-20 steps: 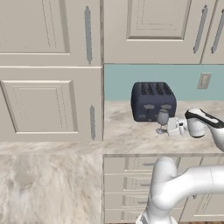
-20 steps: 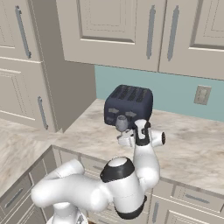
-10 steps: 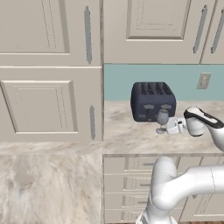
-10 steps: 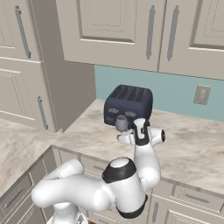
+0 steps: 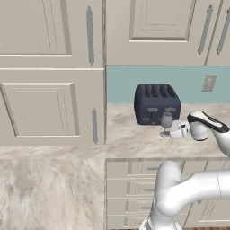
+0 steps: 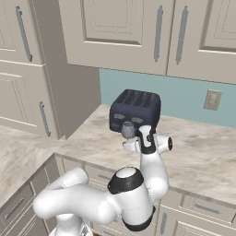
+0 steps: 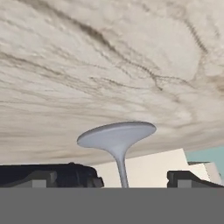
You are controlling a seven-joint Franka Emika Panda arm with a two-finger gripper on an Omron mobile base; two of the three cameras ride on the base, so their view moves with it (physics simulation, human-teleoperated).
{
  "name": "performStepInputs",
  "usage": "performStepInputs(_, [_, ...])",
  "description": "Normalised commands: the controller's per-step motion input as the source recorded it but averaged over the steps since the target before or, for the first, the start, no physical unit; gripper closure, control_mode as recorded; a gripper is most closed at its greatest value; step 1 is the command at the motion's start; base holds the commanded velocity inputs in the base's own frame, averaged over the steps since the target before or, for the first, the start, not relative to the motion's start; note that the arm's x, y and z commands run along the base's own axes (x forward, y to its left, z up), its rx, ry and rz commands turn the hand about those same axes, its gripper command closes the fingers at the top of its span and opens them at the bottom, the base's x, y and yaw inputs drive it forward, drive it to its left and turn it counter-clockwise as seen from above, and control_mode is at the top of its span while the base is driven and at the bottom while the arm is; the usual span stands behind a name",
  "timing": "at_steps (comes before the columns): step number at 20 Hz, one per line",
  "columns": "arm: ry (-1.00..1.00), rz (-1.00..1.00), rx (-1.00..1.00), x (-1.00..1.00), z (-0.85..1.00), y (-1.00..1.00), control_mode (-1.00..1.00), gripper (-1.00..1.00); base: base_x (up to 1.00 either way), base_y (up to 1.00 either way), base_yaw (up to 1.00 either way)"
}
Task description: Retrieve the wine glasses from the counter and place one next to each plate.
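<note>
- Wine glass point(image 5: 166, 122) stands upright on the counter point(image 5: 134, 141), just in front of the dark toaster point(image 5: 156, 103), foot on the stone; same glass in right base view point(image 6: 127, 130), bowl against the toaster's front.
- Gripper point(image 5: 176, 130) sits low beside the glass, hand turned sideways so the fingers come in level at stem height; prob. lined up for a grasp on the stem rather than the bowl, which is wider and rounder.
- Hand view is rolled over: glass foot point(image 7: 117, 134) hangs from the marbled top, thin stem running down between the two dark fingertips point(image 7: 48, 177); jaws spread wide, one each side of the stem w/ clear gaps; nothing gripped yet.
- Judged step: final approach before closing on the stem; glass not lifted.
- Hard to make out: bowl is cut off at bottom of hand view; in right base view the hand point(image 6: 147, 140) covers the stem and foot; can't tell how deep the stem sits between the fingers.
</note>
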Motion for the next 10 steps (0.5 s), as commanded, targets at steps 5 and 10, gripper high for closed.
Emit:
performStepInputs(5, [0.0,-0.05,0.0,0.07,-0.02,0.09,-1.0,-1.0,0.0,0.0,0.0])
performStepInputs(10, [-0.01,-0.05,0.0,0.01,0.0,0.0,-1.0,1.0,0.0,0.0,0.0])
